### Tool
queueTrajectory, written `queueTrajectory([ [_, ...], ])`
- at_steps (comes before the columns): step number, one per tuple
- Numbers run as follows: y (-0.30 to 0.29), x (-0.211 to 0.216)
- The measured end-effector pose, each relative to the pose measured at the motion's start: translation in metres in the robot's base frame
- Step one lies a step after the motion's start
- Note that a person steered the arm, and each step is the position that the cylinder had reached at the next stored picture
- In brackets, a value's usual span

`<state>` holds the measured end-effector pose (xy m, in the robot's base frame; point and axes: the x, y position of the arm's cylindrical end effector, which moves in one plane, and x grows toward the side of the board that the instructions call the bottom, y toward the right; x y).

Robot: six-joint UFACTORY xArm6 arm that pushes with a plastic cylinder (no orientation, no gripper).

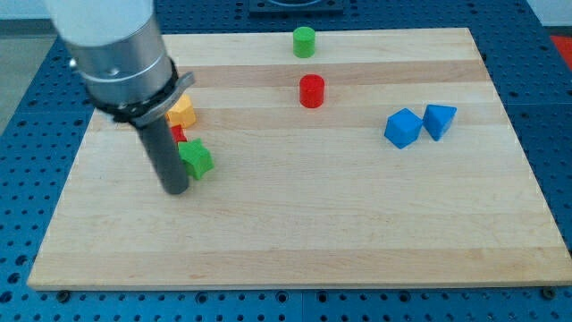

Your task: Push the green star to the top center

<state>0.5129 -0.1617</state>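
The green star (197,160) lies on the wooden board (295,233) at the view's left, about mid-height. My tip (175,190) rests on the board just to the star's lower left, touching or nearly touching it. The dark rod rises from there to the grey arm body (116,45) at the view's top left. A red block (178,134) sits just above the star, mostly hidden by the rod. A yellow block (182,112) sits above that.
A green cylinder (304,41) stands at the top centre of the board. A red cylinder (311,91) stands below it. A blue cube (403,128) and a blue wedge-like block (439,120) sit together at the view's right.
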Motion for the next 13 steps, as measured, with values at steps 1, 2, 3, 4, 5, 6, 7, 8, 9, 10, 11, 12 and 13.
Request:
queueTrajectory([
  [1, -0.023, 0.013],
  [2, -0.023, -0.005],
  [3, -0.015, -0.032],
  [4, 0.006, -0.051],
  [5, 0.038, -0.05],
  [6, 0.037, -0.024],
  [7, 0.044, -0.003],
  [8, 0.05, -0.014],
  [9, 0.056, -0.032],
  [10, 0.071, -0.034],
  [11, 0.082, -0.034],
  [12, 0.082, -0.038],
  [13, 0.082, -0.048],
])
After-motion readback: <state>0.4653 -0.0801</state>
